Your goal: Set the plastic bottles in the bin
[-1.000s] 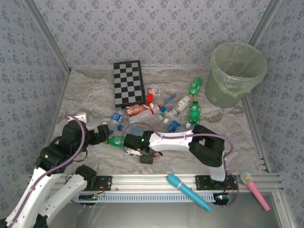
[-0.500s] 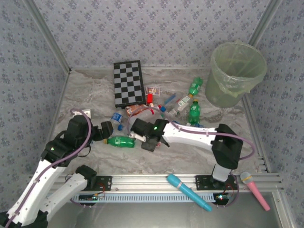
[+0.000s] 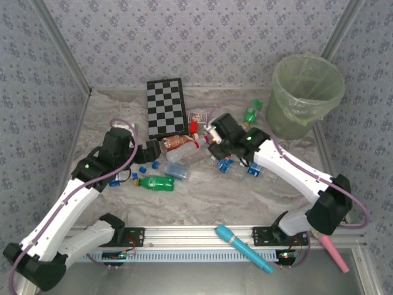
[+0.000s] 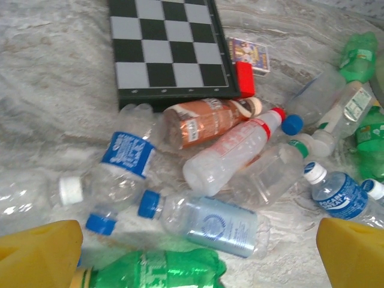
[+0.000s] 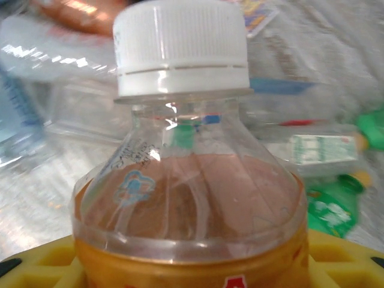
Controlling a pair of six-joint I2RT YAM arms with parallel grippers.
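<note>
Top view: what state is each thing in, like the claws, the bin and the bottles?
Left claw: open, empty.
Right claw: shut on white-capped bottle.
Bin: upright, bag-lined.
Green bottle: lying on its side.
Brownish-orange bottle: lying on its side.
Chessboard: folded shut, flat.

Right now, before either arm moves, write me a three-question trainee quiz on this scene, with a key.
1. True or false: the right gripper grips a white-capped bottle.
2. The left gripper is: A) open, holding nothing; B) shut on a microphone; C) shut on a red block.
3. Fill in: the bag lining the bin is pale ___.
Key: 1 true; 2 A; 3 green.
</note>
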